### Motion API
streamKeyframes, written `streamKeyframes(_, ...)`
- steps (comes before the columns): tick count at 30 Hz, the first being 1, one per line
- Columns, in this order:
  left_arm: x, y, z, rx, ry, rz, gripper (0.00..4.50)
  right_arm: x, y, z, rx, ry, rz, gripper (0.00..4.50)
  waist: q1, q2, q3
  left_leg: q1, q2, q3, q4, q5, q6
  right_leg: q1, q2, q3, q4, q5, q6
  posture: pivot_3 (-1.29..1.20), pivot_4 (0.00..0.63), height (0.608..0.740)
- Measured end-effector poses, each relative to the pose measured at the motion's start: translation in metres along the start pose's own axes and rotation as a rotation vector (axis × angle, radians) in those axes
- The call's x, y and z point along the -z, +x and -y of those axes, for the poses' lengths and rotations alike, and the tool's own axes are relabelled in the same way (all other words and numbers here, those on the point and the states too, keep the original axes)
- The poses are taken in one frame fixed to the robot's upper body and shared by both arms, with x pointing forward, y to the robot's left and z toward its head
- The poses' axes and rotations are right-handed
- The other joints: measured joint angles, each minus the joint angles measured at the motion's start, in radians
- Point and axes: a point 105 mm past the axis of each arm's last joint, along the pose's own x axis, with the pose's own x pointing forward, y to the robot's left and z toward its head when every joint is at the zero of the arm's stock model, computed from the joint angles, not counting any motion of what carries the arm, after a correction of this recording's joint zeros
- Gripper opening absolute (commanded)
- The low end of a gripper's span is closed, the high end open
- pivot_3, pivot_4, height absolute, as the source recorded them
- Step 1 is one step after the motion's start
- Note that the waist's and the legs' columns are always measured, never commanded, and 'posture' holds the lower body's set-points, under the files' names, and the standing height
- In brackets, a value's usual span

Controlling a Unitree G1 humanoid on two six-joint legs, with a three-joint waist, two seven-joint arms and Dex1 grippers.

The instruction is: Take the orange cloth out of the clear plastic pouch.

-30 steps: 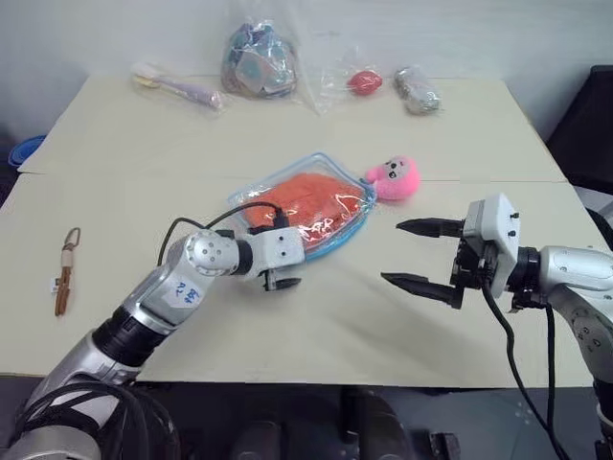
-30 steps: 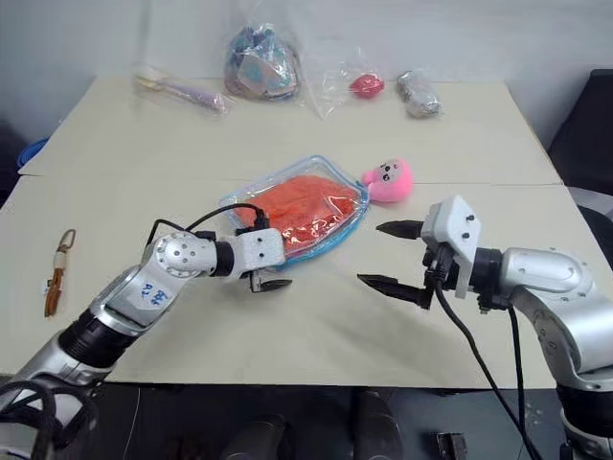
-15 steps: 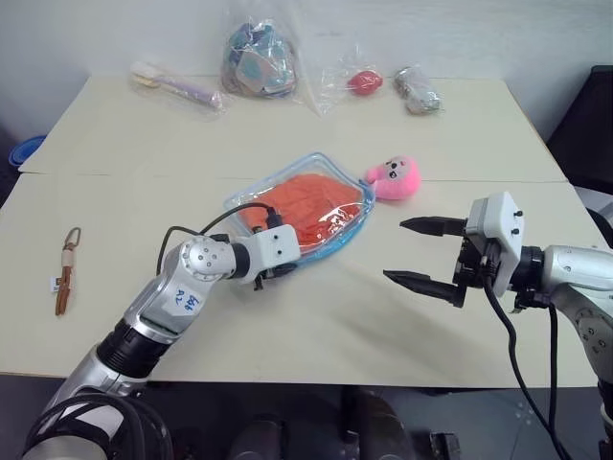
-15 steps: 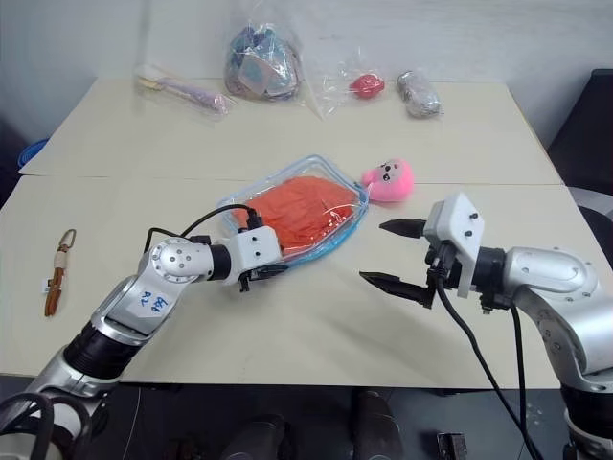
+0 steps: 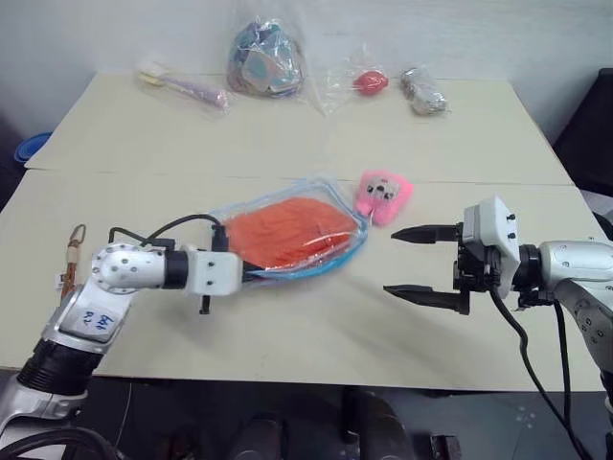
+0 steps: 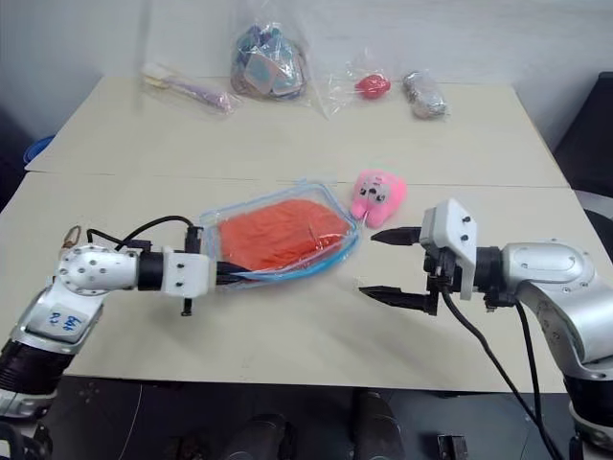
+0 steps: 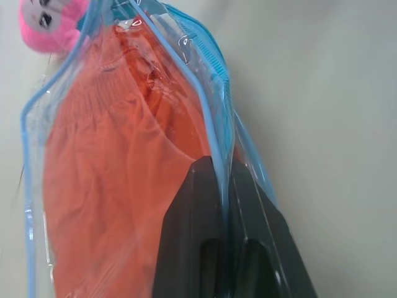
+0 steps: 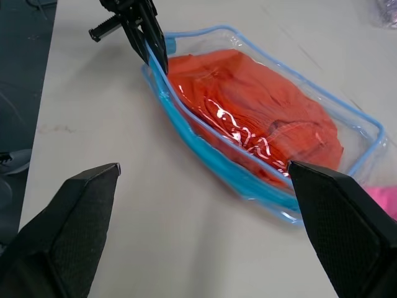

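The table [image 5: 287, 125] carries everything, and places are given from the clear plastic pouch [image 5: 337, 199] near its middle. The orange cloth [image 5: 287, 225] is wholly enclosed in the pouch, so nothing has been drawn out yet. The pouch's left end is lifted slightly, pinched by its blue trim between the 2 pressed-together fingers of the left gripper [image 7: 222, 186], apparently to anchor it. To the pouch's right, apart from it, the right gripper [image 5: 414, 262] is held with its 2 fingers spread wide, likely readied for the opening. A pink plush toy [image 5: 385, 195] is touching the pouch's far right corner.
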Motion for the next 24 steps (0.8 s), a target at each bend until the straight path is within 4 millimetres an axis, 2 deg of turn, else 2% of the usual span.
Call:
streamKeyframes(6,0.002,-0.008,0.023,0.135,0.195,0.068,0.01,0.002,-0.004,-0.005,-0.044,-0.001,-0.032,4.50,-0.002,0.000,0.000,0.000,0.000,0.005,0.000,0.000,0.000,0.000,0.001,-0.002,0.000,0.000,0.000,0.00,0.150,0.740)
streamKeyframes(10,0.016,-0.010,0.034,0.198,0.244,0.071,0.01,0.007,-0.005,-0.008,-0.050,0.024,-0.037,4.50,-0.001,0.000,0.000,0.000,0.000,0.007,0.000,0.000,0.000,0.000,0.001,-0.002,0.000,0.000,0.000,0.00,0.150,0.740)
streamKeyframes(14,0.034,-0.015,0.021,0.183,0.271,0.029,0.01,0.009,-0.006,-0.015,-0.063,0.026,-0.040,4.50,-0.001,0.000,0.000,0.000,0.000,0.008,0.001,0.000,0.000,0.001,0.001,-0.003,0.001,0.001,0.000,0.00,0.150,0.740)
streamKeyframes(22,0.046,-0.006,0.001,0.124,0.256,0.015,0.01,0.004,-0.008,-0.012,-0.046,0.010,-0.034,4.50,-0.003,0.000,0.000,0.001,0.000,0.011,0.001,-0.001,0.002,0.000,0.002,-0.003,0.001,0.001,0.001,0.00,0.150,0.740)
streamKeyframes(24,0.046,-0.005,0.001,0.121,0.257,0.015,0.51,0.004,-0.008,-0.011,-0.042,0.008,-0.033,4.50,-0.003,0.000,0.000,0.001,0.000,0.011,0.001,-0.001,0.002,0.000,0.001,-0.003,0.001,0.001,0.001,0.00,0.150,0.740)
